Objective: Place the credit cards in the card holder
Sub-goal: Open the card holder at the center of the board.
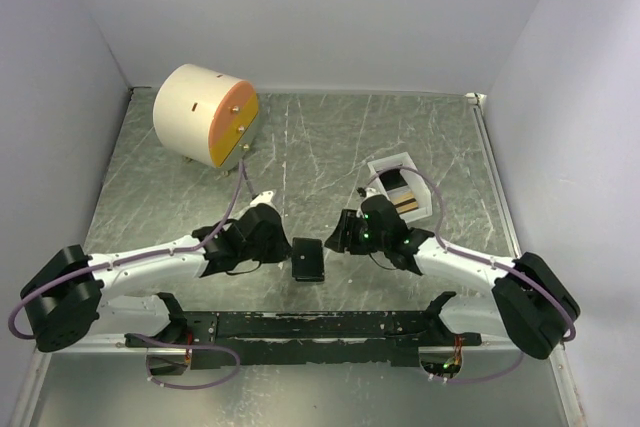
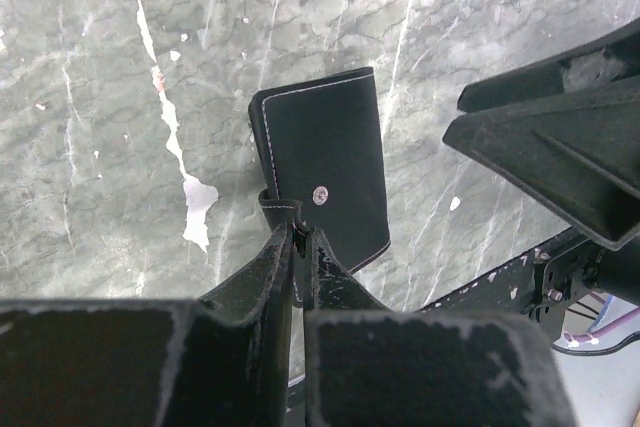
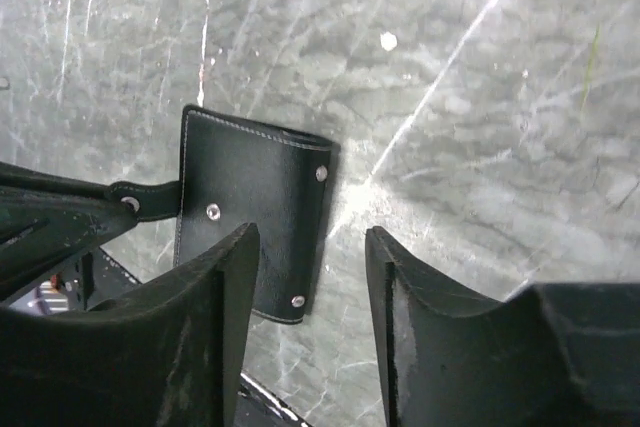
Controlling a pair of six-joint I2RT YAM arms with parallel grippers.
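Observation:
The black card holder lies flat on the marbled table between both arms, closed, its stitched edge and rivets showing. My left gripper is shut on the holder's small strap at the near-left edge of the case; from above it sits just left of the holder. My right gripper hangs open just above the holder's right edge with nothing between its fingers, and from above it is right of the holder. Credit cards show as tan and dark strips inside the white tray.
The white open-topped tray stands behind the right arm. A big cream cylinder with an orange face stands at the back left. A black rail runs along the near edge. Grey walls close in the sides and back.

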